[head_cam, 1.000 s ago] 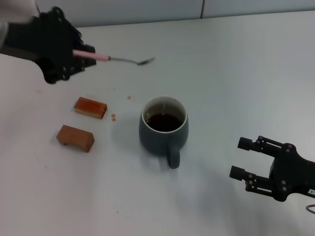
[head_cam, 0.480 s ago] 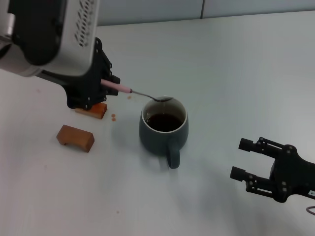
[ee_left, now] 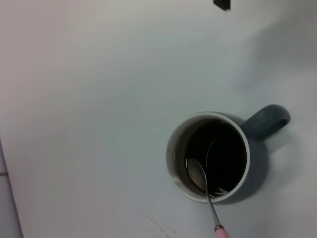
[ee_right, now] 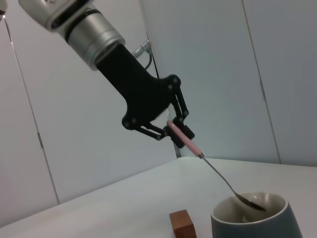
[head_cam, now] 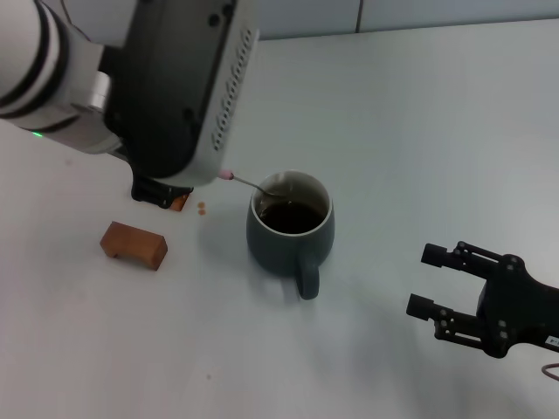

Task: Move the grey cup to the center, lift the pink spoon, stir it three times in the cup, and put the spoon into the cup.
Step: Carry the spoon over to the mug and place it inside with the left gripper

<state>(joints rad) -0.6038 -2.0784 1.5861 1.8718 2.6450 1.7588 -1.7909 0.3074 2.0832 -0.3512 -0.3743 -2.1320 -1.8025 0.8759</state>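
Over grey cup (head_cam: 291,229): left hand (ee_right: 174,128) grips pink spoon (ee_right: 218,173); right hand (head_cam: 430,280) wide.

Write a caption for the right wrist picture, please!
Left gripper dips a pink spoon into the grey cup, beside a brown block.

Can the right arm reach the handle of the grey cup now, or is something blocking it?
Probably yes. The grey cup turns its handle toward the robot, and bare table lies between it and the open right gripper. The left gripper holds the pink spoon over the far rim.
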